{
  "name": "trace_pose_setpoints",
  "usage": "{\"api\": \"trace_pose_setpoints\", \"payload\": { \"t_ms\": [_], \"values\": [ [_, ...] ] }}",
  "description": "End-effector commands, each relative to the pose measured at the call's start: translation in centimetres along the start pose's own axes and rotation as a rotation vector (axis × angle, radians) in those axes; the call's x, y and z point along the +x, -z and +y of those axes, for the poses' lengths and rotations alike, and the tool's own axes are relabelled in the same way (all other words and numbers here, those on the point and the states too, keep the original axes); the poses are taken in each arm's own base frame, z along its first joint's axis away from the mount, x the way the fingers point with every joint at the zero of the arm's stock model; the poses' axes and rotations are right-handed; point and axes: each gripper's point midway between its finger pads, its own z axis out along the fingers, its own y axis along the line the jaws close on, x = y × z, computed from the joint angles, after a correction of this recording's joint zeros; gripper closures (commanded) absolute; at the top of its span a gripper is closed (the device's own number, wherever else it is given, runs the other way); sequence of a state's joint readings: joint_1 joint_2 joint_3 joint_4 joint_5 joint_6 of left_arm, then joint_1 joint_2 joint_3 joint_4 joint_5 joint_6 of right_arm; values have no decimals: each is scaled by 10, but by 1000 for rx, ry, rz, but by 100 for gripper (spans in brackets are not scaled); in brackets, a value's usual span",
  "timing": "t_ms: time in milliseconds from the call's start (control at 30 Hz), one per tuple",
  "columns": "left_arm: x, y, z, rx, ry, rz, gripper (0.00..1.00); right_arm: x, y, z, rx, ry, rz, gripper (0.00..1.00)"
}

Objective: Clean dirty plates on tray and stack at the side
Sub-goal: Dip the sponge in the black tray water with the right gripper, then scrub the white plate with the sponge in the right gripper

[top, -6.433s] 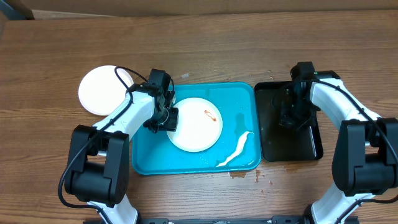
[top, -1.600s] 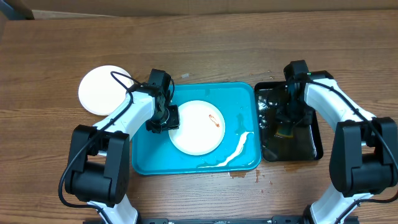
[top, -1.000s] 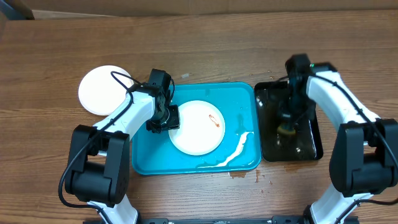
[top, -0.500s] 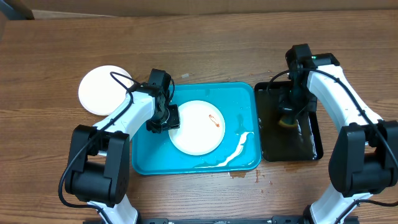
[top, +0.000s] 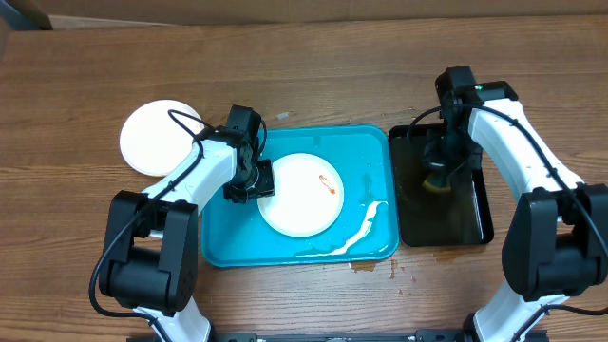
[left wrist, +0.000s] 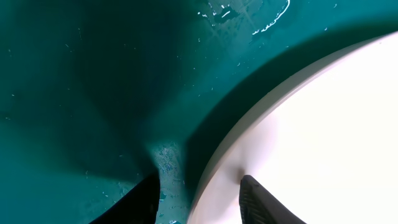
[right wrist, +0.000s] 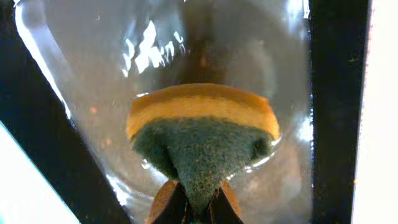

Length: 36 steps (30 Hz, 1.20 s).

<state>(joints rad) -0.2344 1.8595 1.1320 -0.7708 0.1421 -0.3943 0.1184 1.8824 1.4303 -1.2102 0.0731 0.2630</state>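
A white plate [top: 299, 195] with a small red-brown smear lies in the turquoise tray [top: 228, 237]. My left gripper [top: 249, 180] is open around that plate's left rim. In the left wrist view [left wrist: 199, 186] one finger rests on the plate [left wrist: 323, 137] and the other on the tray floor [left wrist: 93, 93]. A second white plate [top: 152, 136] lies on the table to the left. No yellow-green plate shows. My right gripper [top: 439, 169] is shut on a yellow and green sponge [top: 437, 183]. The right wrist view [right wrist: 196, 202] shows the sponge [right wrist: 202, 130] over wet, shiny liquid.
A narrow black tray [top: 475, 214] with liquid in it stands right of the turquoise tray; its rim also shows in the right wrist view [right wrist: 339, 93]. A white streak [top: 359, 231] lies in the turquoise tray's front right. Small drips mark the table [top: 375, 266] in front.
My right gripper has carried the sponge from the middle of the black tray toward its back. The left gripper and the plate have held still over the last second.
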Motion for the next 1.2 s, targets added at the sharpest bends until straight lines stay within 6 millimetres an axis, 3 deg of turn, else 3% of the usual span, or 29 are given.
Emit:
{"api": "trace_pose_setpoints", "payload": {
  "t_ms": [0,67,167,200,467,600,700,967,1167],
  "values": [
    [4,-7,4,-20,32,20,59,-8,8,-2,18,-45,-40,96],
    [4,-7,4,-19,36,19,66,-8,8,4,-18,-12,-38,96],
    [4,-7,4,-19,42,19,92,-7,9,5,-16,21,-35,96],
    [4,-7,4,-20,42,19,96,-8,10,5,-17,21,-39,96],
    [5,-7,4,-21,43,21,96,-16,63,12,-27,46,-70,96],
    [4,-7,4,-20,42,19,96,-13,66,26,-31,96,-80,96],
    [4,-7,4,-19,42,17,96,-14,69,49,-49,168,-118,96],
    [4,-7,4,-20,42,18,96,-4,86,163,-111,423,-352,96],
    [4,-7,4,-20,41,18,96,-3,100,204,46,562,-593,96]
  ]
}}
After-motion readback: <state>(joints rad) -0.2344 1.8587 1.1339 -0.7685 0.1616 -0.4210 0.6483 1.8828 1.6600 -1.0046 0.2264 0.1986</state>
